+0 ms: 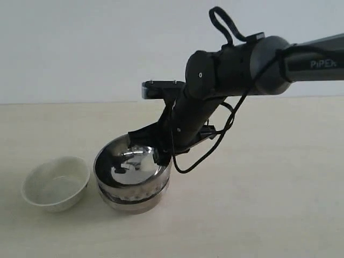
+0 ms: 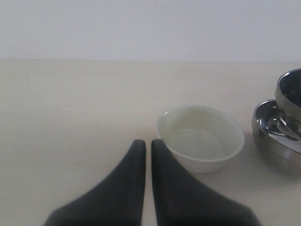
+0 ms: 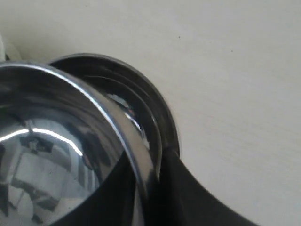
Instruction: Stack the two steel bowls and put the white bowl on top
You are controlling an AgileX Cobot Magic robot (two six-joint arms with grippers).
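Two steel bowls are together at the table's middle. The wider smooth one (image 1: 131, 164) (image 3: 47, 141) (image 2: 291, 92) sits tilted inside the lower one with the dimpled band (image 1: 134, 199) (image 3: 146, 94) (image 2: 273, 127). My right gripper (image 1: 161, 156) (image 3: 155, 165) is shut on the upper bowl's rim, one finger inside and one outside. I cannot tell whether the upper bowl rests fully in the lower. The white bowl (image 1: 56, 183) (image 2: 201, 136) stands upright and empty just left of the stack. My left gripper (image 2: 148, 143) is shut with nothing in it, well above the table, short of the white bowl. It is out of the exterior view.
A pale beige table (image 1: 269, 204) carries everything, with a plain light wall behind. The right arm (image 1: 242, 70) reaches in from the upper right, and its cable loop (image 1: 199, 161) hangs beside the stack.
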